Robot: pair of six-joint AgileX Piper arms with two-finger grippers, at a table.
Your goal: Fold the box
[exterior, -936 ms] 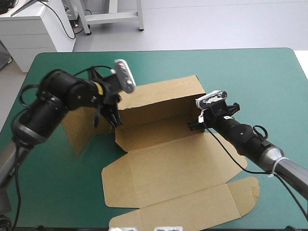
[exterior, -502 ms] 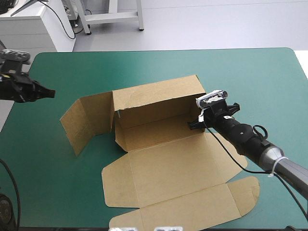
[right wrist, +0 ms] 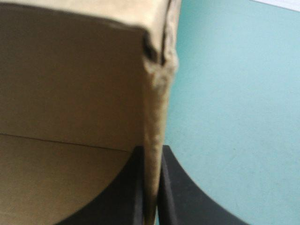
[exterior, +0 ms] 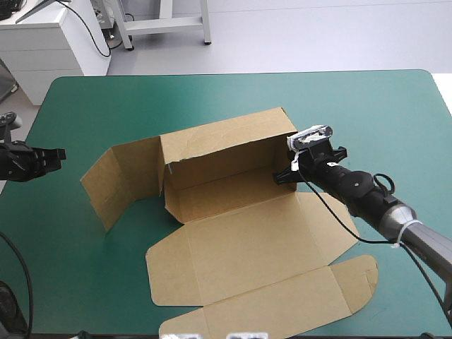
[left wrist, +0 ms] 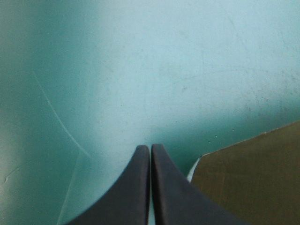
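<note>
**One box, two claws, right one on the wall**

1 brown box (exterior: 240, 240), mid-counter (exterior: 367, 106) on the teal-green cover. It is partly raised: the back wall is up, the left side panel stands swung outward, and the lid and its flaps lie flat toward the near edge.

My right claw (exterior: 282, 176) is at the box's right end. It is clamped on the upright board edge there, one black finger inside the box and one outside.

My left claw (exterior: 60, 152) is at the counter's left edge, well apart from the box. Its fingers are pressed together, gripping nothing.

1 brown board corner (left wrist: 253, 178) shows just beside the left claw in the left wrist view. Can't tell if it's part of the box.
</note>
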